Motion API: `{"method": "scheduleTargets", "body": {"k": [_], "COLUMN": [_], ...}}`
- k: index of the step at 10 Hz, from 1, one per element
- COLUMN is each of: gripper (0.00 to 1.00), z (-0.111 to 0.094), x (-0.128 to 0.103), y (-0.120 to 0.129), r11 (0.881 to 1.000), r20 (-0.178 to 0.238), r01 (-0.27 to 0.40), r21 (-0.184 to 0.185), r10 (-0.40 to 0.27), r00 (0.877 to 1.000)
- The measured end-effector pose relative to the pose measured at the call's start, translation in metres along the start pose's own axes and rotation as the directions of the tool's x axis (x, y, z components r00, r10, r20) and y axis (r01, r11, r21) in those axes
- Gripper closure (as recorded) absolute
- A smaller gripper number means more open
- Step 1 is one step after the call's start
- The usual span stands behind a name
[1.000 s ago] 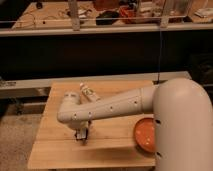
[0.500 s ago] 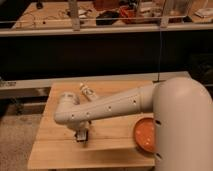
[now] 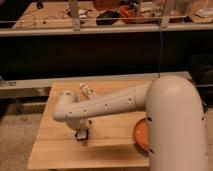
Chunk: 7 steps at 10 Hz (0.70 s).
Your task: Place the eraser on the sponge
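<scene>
Eraser and sponge are proving too small for me to pick out for certain. Gripper (image 3: 82, 134) is pointing down, hanging low over the middle of the table (image 3: 55, 150). Whether it is clamping anything I cannot tell. The white arm (image 3: 105, 105) is reaching across the table from its right side. A pale object (image 3: 86, 90) is lying near the table's back edge. An orange bowl (image 3: 141, 134) is sitting at the table's right side, partly hidden by the arm.

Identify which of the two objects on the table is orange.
The round thing at the near edge, beside the robot's big white arm; the other thing, near the far edge, is pale. The gripper hangs low over the table.
</scene>
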State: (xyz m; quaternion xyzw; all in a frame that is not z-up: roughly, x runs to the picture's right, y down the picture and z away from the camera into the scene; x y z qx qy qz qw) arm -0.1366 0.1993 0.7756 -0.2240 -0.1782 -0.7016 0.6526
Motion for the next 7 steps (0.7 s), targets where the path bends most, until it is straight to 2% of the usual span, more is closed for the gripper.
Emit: {"method": "scheduleTargets", "body": {"k": [4,7], "gripper": [0.20,0.20], "z": [-0.001,-0.030], "x": [0.002,0.000], "y": [0.000,0.000], "r11": [1.000,1.000], "r20": [0.002,-0.055], "r01": [0.014,0.022], "r21": [-0.008,-0.017], "r10": [-0.014,-0.023], "r00": [1.000,0.998]}}
